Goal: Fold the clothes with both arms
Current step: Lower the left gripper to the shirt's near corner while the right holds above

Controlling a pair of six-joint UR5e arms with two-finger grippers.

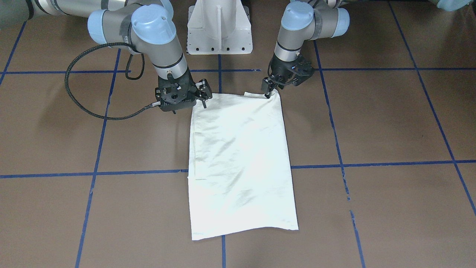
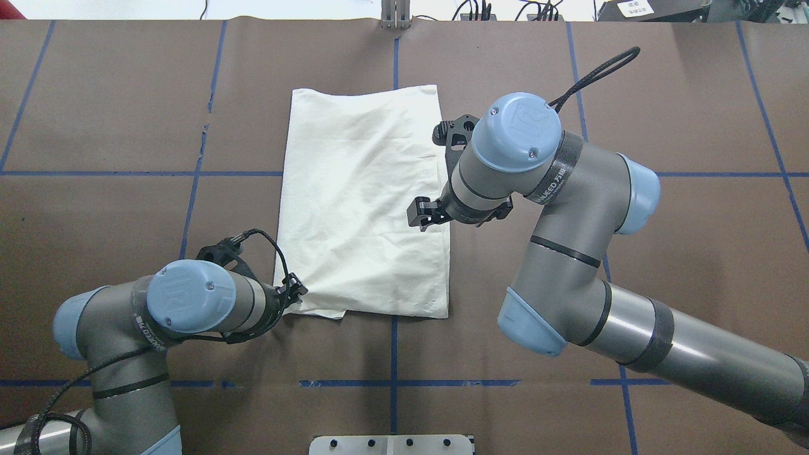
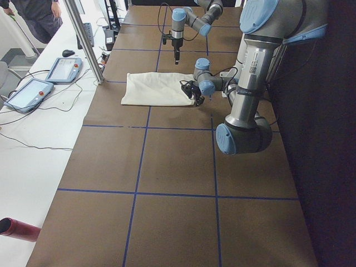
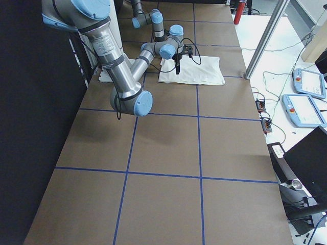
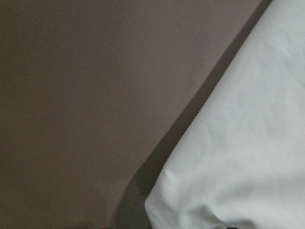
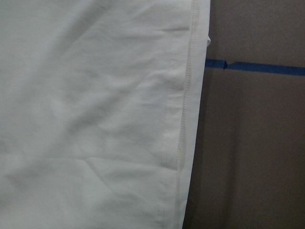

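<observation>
Since another fold is judged next, the T-shirt (image 2: 360,202), plain side up on the bench (image 2: 126,114), is seemingly pinched at its lower-left corner by the narrowed left claw (image 2: 296,295); the opening of the right claw (image 1: 204,98) cannot be told.

Brown tabletop (image 1: 390,123) marked into large squares by blue tape lines (image 1: 372,163). White pedestal base (image 1: 219,29) at its far edge. Beside the tabletop, a white side surface (image 3: 33,156) with two screen pendants (image 3: 64,69), trailing cables, a silver post (image 3: 83,41), a red cylinder (image 3: 16,229).

T-shirt (image 2: 363,202) on table (image 2: 114,253), left gripper (image 2: 297,294) at corner (robot's side), right gripper (image 1: 203,101) above.
</observation>
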